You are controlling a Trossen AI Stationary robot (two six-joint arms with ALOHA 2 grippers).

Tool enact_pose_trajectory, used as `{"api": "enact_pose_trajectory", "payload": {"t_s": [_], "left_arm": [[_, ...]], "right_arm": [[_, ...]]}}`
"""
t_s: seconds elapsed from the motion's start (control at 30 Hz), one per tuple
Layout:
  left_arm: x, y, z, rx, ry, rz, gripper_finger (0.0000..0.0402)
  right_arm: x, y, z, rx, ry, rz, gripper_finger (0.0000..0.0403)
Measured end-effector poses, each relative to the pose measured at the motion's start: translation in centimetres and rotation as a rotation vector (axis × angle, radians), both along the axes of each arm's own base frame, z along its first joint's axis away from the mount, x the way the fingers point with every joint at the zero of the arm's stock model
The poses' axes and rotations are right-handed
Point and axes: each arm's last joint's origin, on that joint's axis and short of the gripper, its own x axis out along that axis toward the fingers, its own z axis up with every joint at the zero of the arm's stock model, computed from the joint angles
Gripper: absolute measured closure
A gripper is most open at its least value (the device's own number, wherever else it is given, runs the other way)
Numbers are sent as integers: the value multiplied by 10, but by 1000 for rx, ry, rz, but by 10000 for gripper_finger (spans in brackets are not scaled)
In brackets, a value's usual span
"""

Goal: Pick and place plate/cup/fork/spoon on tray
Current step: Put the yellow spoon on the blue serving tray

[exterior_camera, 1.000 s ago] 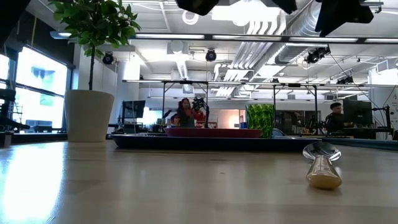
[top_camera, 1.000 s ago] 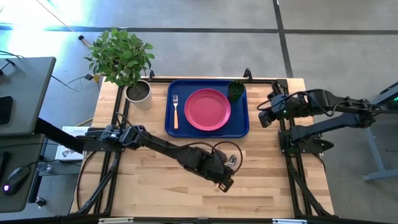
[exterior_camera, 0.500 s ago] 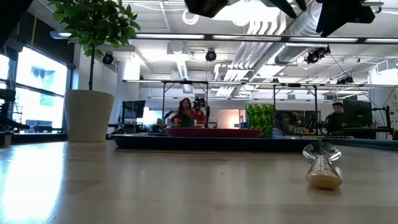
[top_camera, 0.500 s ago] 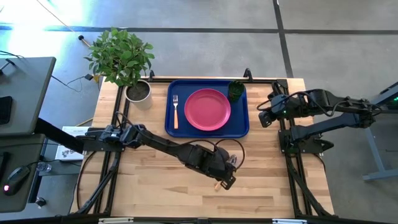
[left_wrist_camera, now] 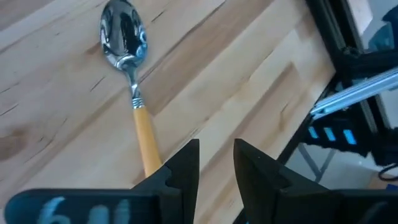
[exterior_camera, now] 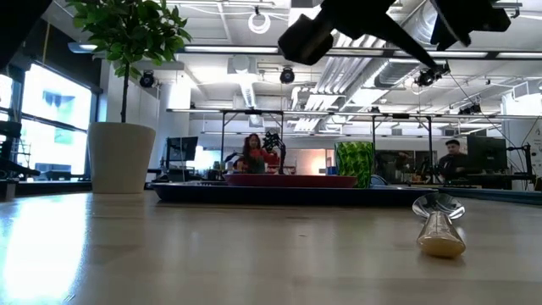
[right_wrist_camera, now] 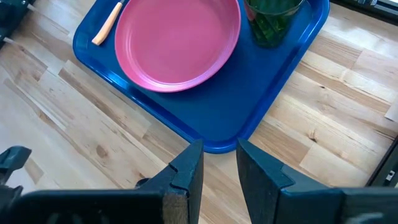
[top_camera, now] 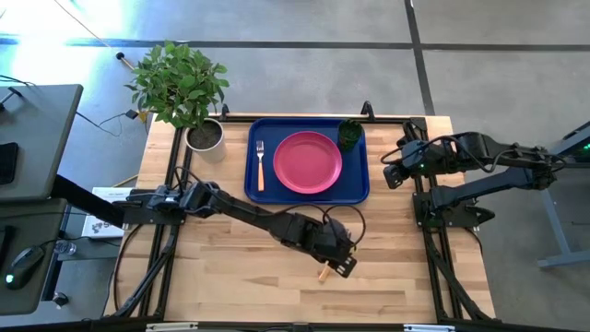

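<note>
Tray [top_camera: 358,187]: dark blue, rectangular, at the far middle of the wooden tabletop [top_camera: 230,267]. On it: pink plate [top_camera: 307,162] at centre; fork [top_camera: 260,164] just beside the plate toward the left arm's side, long axis running near-to-far, tines at the far end, tan-orange handle toward the near edge; green cup [top_camera: 349,136] upright in the tray's far corner on the right arm's side. Spoon [left_wrist_camera: 132,90]: flat on bare tabletop, well apart from the tray on its near side; in the low view its handle end faces the near edge and its silver bowl lies toward the tray. Left end effector [left_wrist_camera: 216,163]: above the spoon's handle end, fingers parted with a narrow gap, grasping nothing; the handle passes beside one finger, contact not discernible. Right end effector [right_wrist_camera: 217,163]: raised off the tray's near corner on the right arm's side, fingers slightly apart, empty. Potted plant [top_camera: 184,88]: just beside the tray's far corner on the left arm's side.
</note>
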Motion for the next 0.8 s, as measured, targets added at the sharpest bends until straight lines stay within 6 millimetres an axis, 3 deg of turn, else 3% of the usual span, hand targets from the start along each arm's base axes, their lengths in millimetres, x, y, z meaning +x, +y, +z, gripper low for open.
{"api": "enact_pose_trajectory", "payload": {"t_s": [0.27, 0.8], "left_arm": [[1, 5, -13, 3, 28, -63, 298], [4, 13, -38, -9, 80, 30, 279]], "right_arm": [[0, 0, 0, 0, 0, 0, 316], [0, 0, 0, 0, 1, 0, 316]]}}
